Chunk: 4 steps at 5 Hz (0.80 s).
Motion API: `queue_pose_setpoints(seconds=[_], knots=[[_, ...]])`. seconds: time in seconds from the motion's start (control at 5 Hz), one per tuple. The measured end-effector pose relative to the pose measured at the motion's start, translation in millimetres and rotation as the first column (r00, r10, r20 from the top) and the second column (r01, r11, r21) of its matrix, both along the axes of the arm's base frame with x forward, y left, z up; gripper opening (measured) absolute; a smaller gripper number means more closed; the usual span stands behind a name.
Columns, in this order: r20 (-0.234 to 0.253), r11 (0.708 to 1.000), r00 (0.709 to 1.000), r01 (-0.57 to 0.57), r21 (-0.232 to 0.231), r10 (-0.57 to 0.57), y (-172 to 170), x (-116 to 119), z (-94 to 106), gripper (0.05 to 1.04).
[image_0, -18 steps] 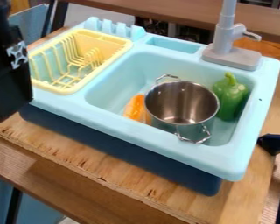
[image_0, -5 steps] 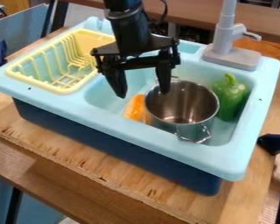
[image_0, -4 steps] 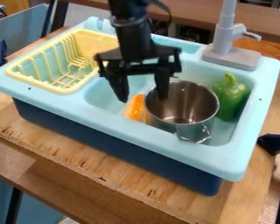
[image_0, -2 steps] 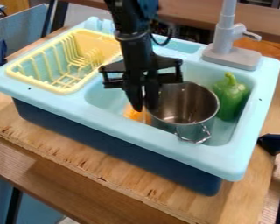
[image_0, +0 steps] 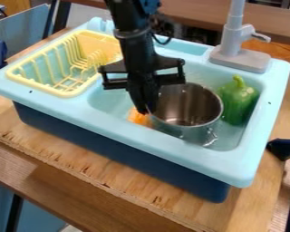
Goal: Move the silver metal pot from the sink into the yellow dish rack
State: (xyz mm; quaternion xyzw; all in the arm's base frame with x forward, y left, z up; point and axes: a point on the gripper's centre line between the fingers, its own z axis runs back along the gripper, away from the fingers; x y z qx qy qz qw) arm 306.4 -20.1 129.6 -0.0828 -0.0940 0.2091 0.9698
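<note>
Black pincer (image_0: 147,111) clamped on the rim of a metal pot (image_0: 190,131) in a toy sink.

A wooden bench (image_0: 81,167) spans the scene, seen at a slant from above. On it stands a light blue toy sink (image_0: 171,144) with a dark blue base. A black robot arm (image_0: 138,47) comes down from the top edge into the basin, its fingers together on the pot's left rim. At the left of the sink unit sits a pale yellow dish rack (image_0: 62,94), with upright prongs inside. A grey faucet (image_0: 234,29) rises from the back right corner. The silver pot is open at the top, in the middle of the basin, a wire handle (image_0: 210,136) at its front right. Just right of it stands a green bell pepper (image_0: 237,105). Left of the pot, partly hidden, is a small orange object (image_0: 137,118).
</note>
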Motion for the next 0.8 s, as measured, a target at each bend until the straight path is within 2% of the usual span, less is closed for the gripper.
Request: queue_pose_setpoints(seconds=[0.2, 0.4, 0.6, 0.8], knots=[[0.085, 0.999, 0.996, 0.022, -0.036, -0.019, 11, -15, 41.2, 0.055], [0.159, 0.997, 0.986, 0.059, -0.050, -0.050, 24, -40, 80.8, 0.055], [0.183, 1.000, 0.983, -0.007, -0.029, 0.012, 53, -63, 100.8, 0.055], [0.177, 0.993, 0.977, -0.111, -0.039, 0.117, 95, -69, 94.9, 0.055]])
